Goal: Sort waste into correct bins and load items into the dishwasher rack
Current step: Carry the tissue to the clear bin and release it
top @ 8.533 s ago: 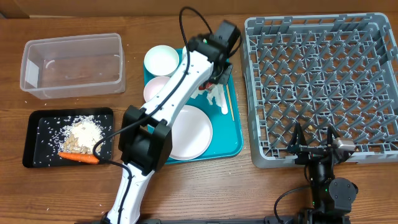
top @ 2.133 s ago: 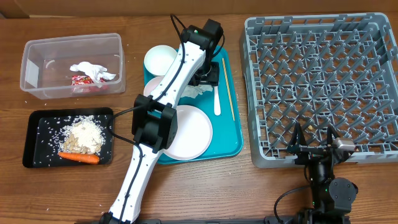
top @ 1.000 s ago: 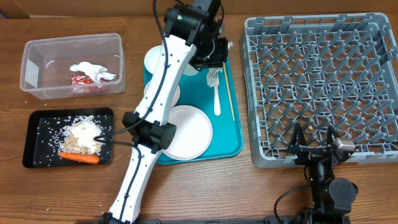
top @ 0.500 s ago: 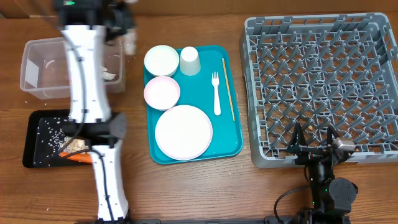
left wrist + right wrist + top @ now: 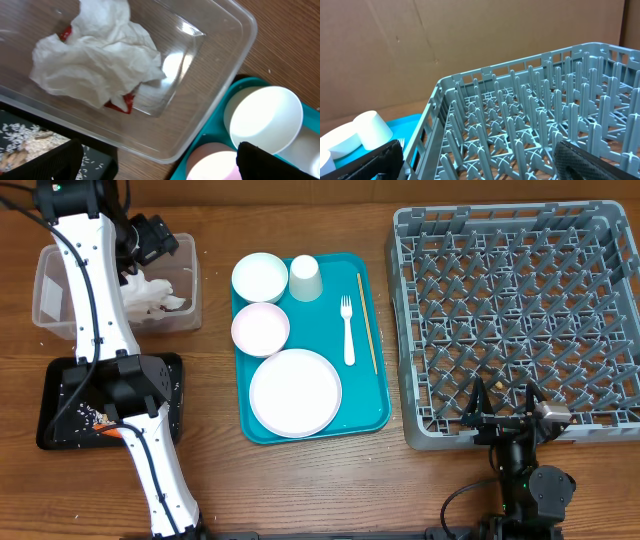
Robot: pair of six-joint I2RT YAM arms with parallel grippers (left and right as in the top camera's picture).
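My left gripper point(image 5: 152, 242) hangs open and empty above the clear tub point(image 5: 50, 275). In the tub lie crumpled white napkins point(image 5: 95, 60) on a red wrapper point(image 5: 120, 104). The black tray point(image 5: 60, 395) with rice point(image 5: 30, 145) sits in front of it, partly hidden by my arm. The teal tray point(image 5: 375, 415) carries a white bowl, a pink bowl, a plate point(image 5: 295, 392), a cup point(image 5: 306, 277), a fork point(image 5: 348, 330) and a wooden stick point(image 5: 368, 320). My right gripper point(image 5: 505, 408) stands open at the near edge of the grey rack point(image 5: 520, 290).
The rack's upright pegs point(image 5: 530, 115) fill the right wrist view, with the cup point(image 5: 367, 131) beyond its left wall. Bare wooden table point(image 5: 330, 480) lies in front of the trays. A cardboard wall point(image 5: 470, 35) stands behind.
My left arm swung from the teal tray to above the clear tub, and its gripper opened. A second napkin now lies in the tub. The right arm stayed still.
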